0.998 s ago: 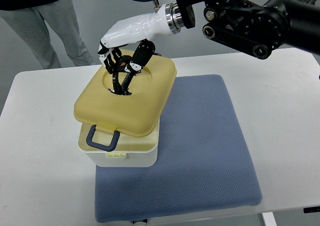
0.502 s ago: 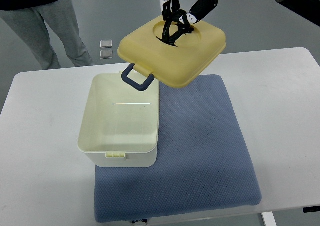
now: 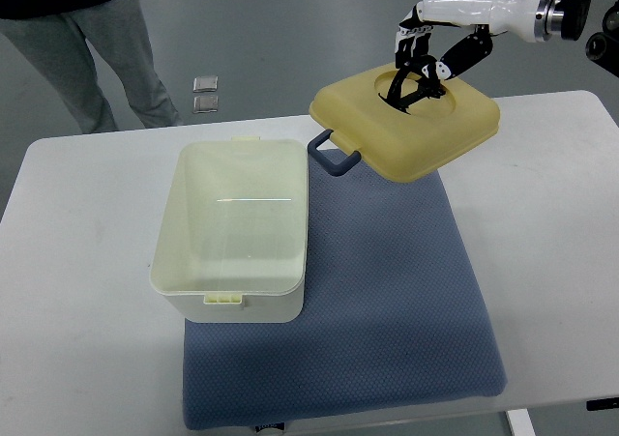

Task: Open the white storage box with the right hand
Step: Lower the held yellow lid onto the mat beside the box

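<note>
The right hand [image 3: 426, 64] grasps the yellow lid [image 3: 406, 122] by its recessed top, holding it above the blue mat [image 3: 387, 301], right of the open white storage box [image 3: 237, 228] on the table [image 3: 87, 291].

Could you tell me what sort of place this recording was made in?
Probably a robotics lab or test room: a plain white table with a blue mat, a bare grey floor, and a person standing by while the right hand lifts the lid.
</note>
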